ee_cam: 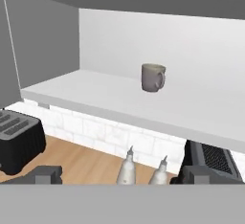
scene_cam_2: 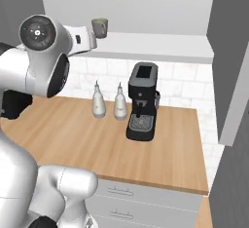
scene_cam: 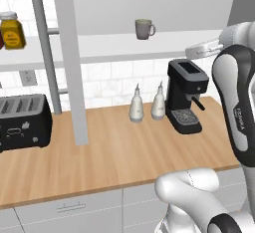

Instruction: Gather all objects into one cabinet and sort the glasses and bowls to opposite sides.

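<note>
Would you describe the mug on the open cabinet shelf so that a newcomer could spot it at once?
Find the black coffee machine on the wooden counter; above it runs the white cabinet shelf. The grey-beige mug stands upright there alone, with one loop handle, unlike the amber jar beyond the grey door.

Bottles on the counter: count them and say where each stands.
2. Left bottle and right bottle stand side by side against the tiled wall, just left of the coffee machine. None seem hidden.
</note>
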